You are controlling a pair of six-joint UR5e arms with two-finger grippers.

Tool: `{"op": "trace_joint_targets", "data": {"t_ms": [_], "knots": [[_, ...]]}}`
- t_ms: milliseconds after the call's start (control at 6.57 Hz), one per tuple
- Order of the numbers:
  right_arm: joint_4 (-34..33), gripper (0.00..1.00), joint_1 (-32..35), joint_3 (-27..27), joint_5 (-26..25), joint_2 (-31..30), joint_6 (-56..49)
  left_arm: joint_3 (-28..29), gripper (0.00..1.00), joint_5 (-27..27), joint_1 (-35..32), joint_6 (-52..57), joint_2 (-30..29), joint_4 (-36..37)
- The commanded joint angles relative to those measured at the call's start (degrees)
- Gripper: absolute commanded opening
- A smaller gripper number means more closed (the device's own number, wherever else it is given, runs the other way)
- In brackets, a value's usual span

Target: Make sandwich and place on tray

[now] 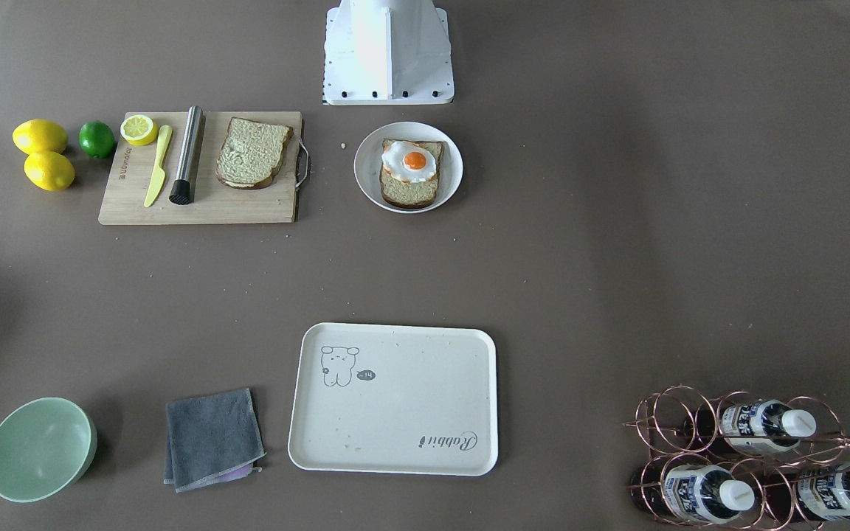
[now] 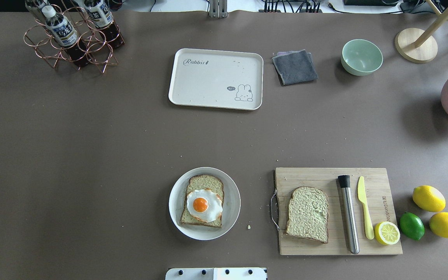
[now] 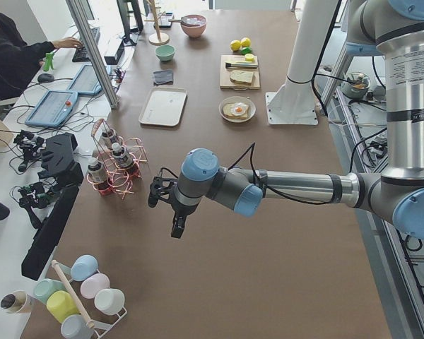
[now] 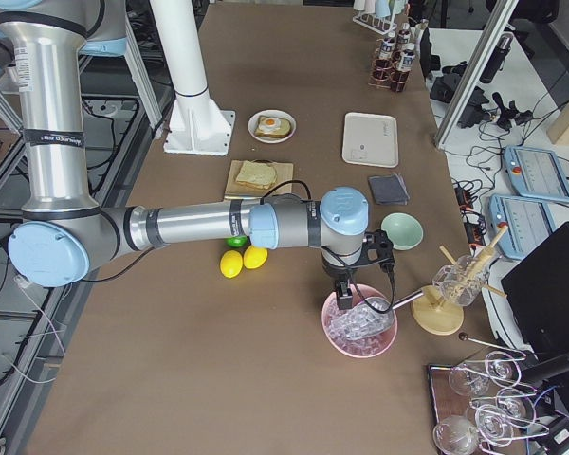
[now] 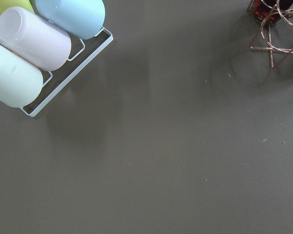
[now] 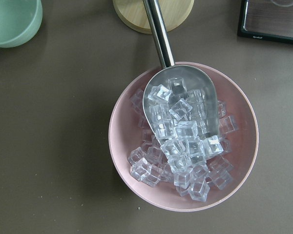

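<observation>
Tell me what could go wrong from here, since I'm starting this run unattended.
1. The egg rests uncovered on the plated slice; carrying the stack from the plate to the distant tray could slide it off.
2. The second slice lies close beside the steel muddler on the cutting board; jaws reaching for it might knock the muddler rolling.

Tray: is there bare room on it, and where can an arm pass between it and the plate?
The tray is bare apart from crumbs. Wide open table lies between it, the plate and the cutting board. Crowded: the board's end by the lemons, and the gap between tray and cloth.
</observation>
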Motion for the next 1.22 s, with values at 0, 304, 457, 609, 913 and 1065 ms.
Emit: {"op": "trace_joint_targets", "data": {"t_ms": [0, 304, 457, 609, 913, 1065], "knots": [[0.0, 1.0, -0.1, 0.1, 0.0, -0.1, 0.0, 0.3, 0.97, 0.0, 0.0, 0.0, -0.6, 0.0], [0.0, 1.0, -0.1, 0.1, 0.0, 0.0, 0.0, 0.2, 0.97, -0.1, 0.0, 0.0, -0.5, 0.0], [0.0, 1.0, -0.1, -0.2, -0.1, 0.3, 0.0, 0.2, 0.97, -0.1, 0.0, 0.0, -0.4, -0.1], [0.0, 1.0, -0.1, 0.5, -0.1, -0.1, 0.0, 0.0, 0.97, -0.1, 0.0, 0.1, -0.3, 0.0], [0.0, 1.0, -0.1, 2.3, 0.1, -2.2, 0.0, 0.0, 0.97, -0.1, 0.0, 0.1, -0.3, 0.0], [-0.1, 1.0, -0.1, 2.2, 0.1, -1.9, 0.0, 0.1, 0.97, -0.1, 0.0, 0.1, -0.2, 0.0]]}}
